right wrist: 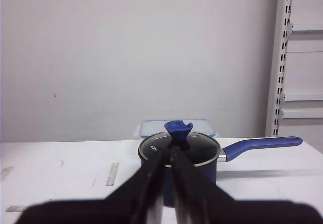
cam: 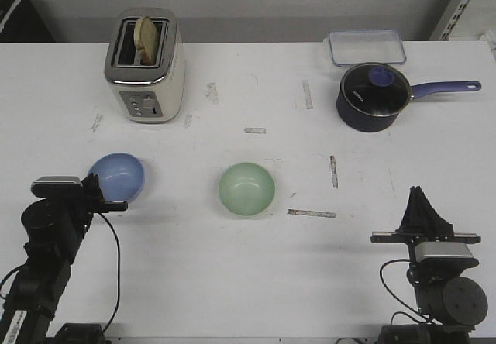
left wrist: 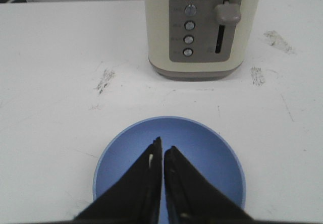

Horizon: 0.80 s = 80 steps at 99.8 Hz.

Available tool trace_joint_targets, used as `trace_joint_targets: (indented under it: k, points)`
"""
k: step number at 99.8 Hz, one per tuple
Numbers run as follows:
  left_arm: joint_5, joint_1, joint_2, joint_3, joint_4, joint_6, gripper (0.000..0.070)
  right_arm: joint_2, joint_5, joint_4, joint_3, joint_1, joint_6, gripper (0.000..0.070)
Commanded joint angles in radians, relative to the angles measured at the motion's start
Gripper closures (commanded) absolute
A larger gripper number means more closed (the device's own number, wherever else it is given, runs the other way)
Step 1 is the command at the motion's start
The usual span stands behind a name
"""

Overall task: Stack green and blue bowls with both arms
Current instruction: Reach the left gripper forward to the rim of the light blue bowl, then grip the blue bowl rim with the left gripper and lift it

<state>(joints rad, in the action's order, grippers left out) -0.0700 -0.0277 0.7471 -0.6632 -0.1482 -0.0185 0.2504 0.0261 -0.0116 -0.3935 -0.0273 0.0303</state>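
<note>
Front view shows the two small glossy round bowls apart on the white bench (cam: 232,282): the light periwinkle blue bowl (cam: 118,177) at the left of the frame, the pale mint green bowl (cam: 246,190) near the centre, both upright and empty. Nothing is stacked yet, so I judge the task barely begun.

My left fingers (left wrist: 162,151) are pressed almost together, with only a thin slit between the tips, and they hold nothing. In the left wrist view they point over the blue bowl's hollow; whether they touch it I cannot tell. Beyond the bowl, at the top of that frame, stands the cream two-slot toaster (left wrist: 202,27).

My right fingers (right wrist: 167,156) are likewise nearly closed and empty. They sit at the lower right of the front view, well apart from either bowl, aimed toward the dark navy saucepan with its glass lid (right wrist: 179,156), which is no part of this job.

What is left, as I judge it: part the fingers, grip one bowl by its rim, carry it across, and set it inside the other.
</note>
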Motion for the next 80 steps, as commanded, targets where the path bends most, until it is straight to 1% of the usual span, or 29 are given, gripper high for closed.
trace_joint_targets:
  k: [1,9,11,21,30,37,42,54,71,80]
  points:
    - [0.003,-0.001,0.035,-0.039,0.018,-0.015,0.0699,-0.002,0.000,-0.011,0.000,-0.003,-0.005,0.0688]
    - [0.003,0.000,0.095,-0.083,0.000,-0.012,0.0699,-0.002,0.000,-0.011,0.000,-0.003,-0.005,0.0688]
    - [0.003,0.000,0.110,-0.096,-0.010,-0.001,0.0699,-0.002,0.000,-0.011,0.000,-0.003,-0.005,0.0687]
    - [0.003,0.000,0.185,-0.178,-0.102,0.122,0.0699,-0.002,0.000,-0.011,0.000,-0.003,-0.005,0.0687]
    - [0.003,0.000,0.242,-0.258,-0.214,0.245,0.0699,-0.002,0.000,-0.011,0.000,-0.003,-0.005,0.0687]
    - [0.019,0.005,0.275,-0.309,-0.296,0.309,0.0699,-0.002,0.000,-0.011,0.000,-0.003,-0.005,0.0687]
    - [0.038,0.013,0.289,-0.328,-0.328,0.327,0.0699,-0.002,0.000,-0.011,0.000,-0.003,-0.005,0.0687]
    - [0.088,0.061,0.322,-0.361,-0.377,0.327,0.0699,-0.002,0.000,-0.011,0.000,-0.003,-0.005,0.0687]
    - [0.266,0.181,0.385,-0.416,-0.501,0.325,0.0699,-0.002,0.000,-0.011,0.000,-0.003,-0.005,0.0687]
    - [0.332,0.247,0.431,-0.439,-0.553,0.325,0.0697,-0.002,0.000,-0.011,0.000,-0.003,-0.005,0.0688]
